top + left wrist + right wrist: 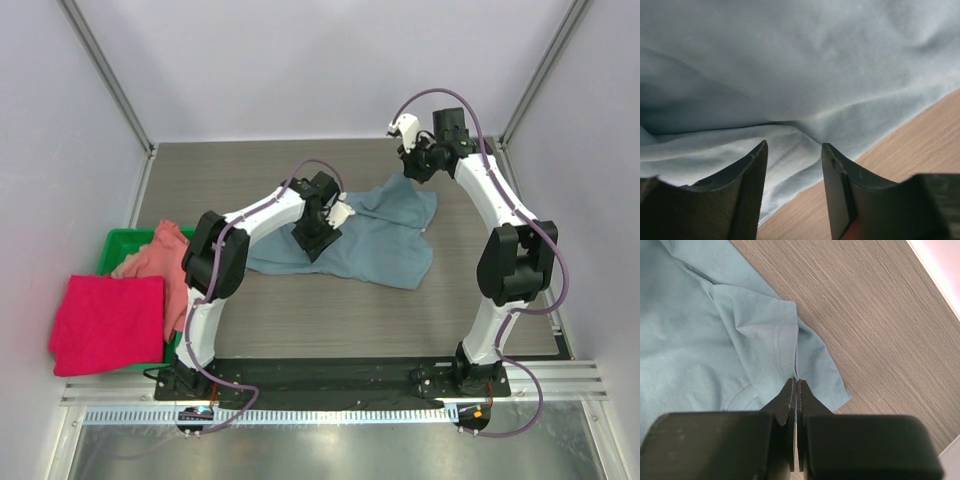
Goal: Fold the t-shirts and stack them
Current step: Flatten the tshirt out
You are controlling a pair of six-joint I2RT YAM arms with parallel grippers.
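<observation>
Top external view: the blue shirt (385,250) lies rumpled, partly spread, at the middle of the table (300,320), a sleeve reaching toward the far right. The left gripper (315,238) is down on its left part. At the left edge the salmon shirt (165,270) drapes over the bin (115,243), with the crimson shirt (105,325) folded flat just near of it, overlapping the bin's near-left corner.

In the left wrist view the left gripper (794,145) has its jaws apart, and a fold of the blue shirt (800,65) shows through the gap by the cloth's edge. Whether the tips touch it I cannot tell.

In the right wrist view the right gripper (796,382) is closed on the blue shirt's (685,340) edge near the sleeve, holding it raised above the table.
</observation>
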